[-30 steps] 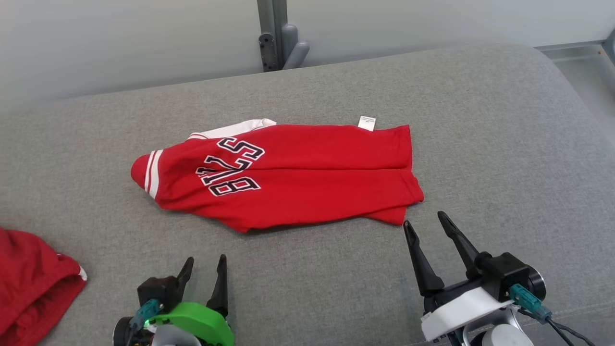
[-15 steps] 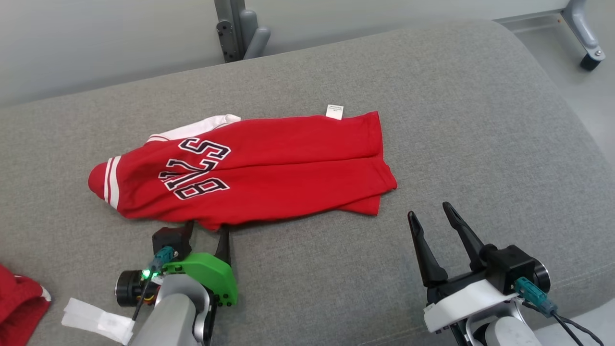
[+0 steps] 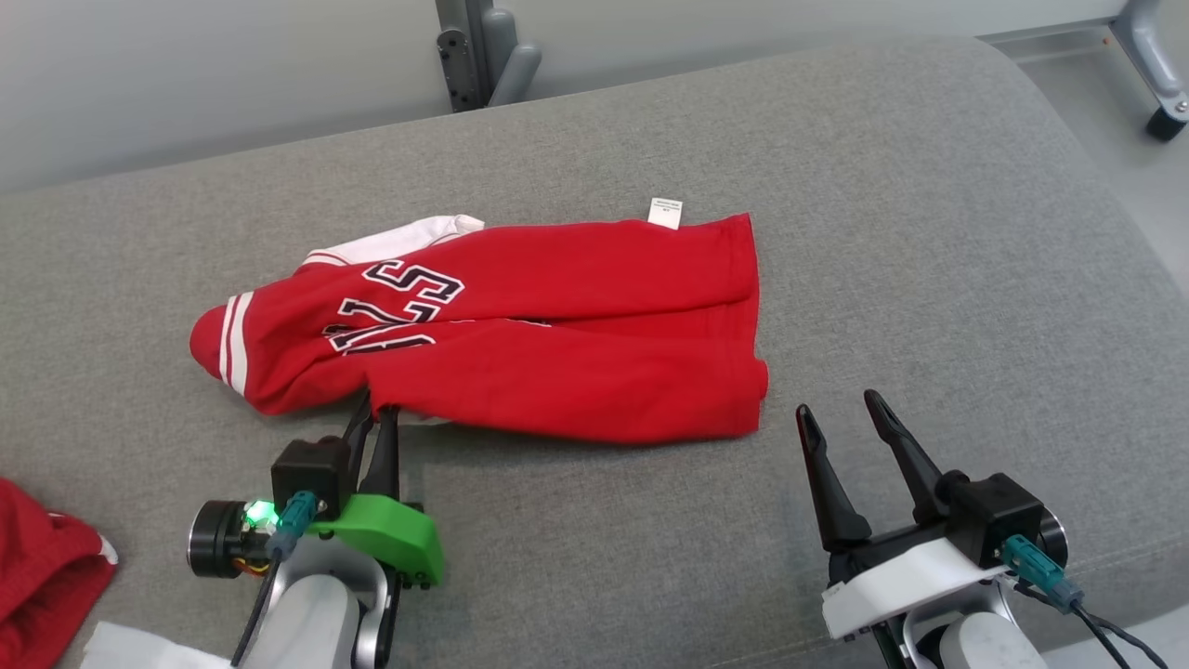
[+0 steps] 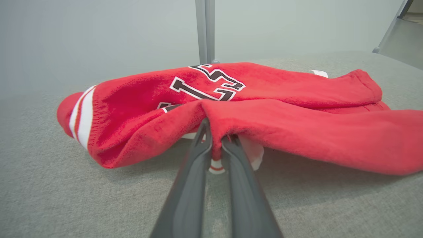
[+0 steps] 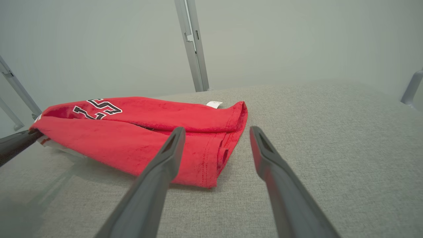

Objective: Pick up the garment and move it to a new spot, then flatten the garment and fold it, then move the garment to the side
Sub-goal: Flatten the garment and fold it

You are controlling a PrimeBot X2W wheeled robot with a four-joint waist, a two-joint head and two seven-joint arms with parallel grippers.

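Observation:
The garment (image 3: pixel 557 325) is a red jersey with black-and-white letters and white-striped trim, folded and lying across the grey cushion (image 3: pixel 929 232). My left gripper (image 3: pixel 376 411) is shut on its near edge, and the pinched fold of red cloth (image 4: pixel 216 125) bunches up between the fingertips in the left wrist view. My right gripper (image 3: pixel 841 413) stands open, just off the jersey's near right corner (image 5: pixel 198 172), touching nothing. The garment's underside and far layers are hidden.
Another red cloth (image 3: pixel 42 567) lies at the cushion's left front edge, with a white paper (image 3: pixel 139 646) beside my left arm. A grey metal post (image 3: pixel 483 51) rises behind the cushion. The floor and a frame leg (image 3: pixel 1156 79) lie off to the right.
My left gripper has reached forward to the jersey's near edge and shut on it, pulling the cloth up so the lowest letter folds under. The camera has shifted. The right gripper stays open.

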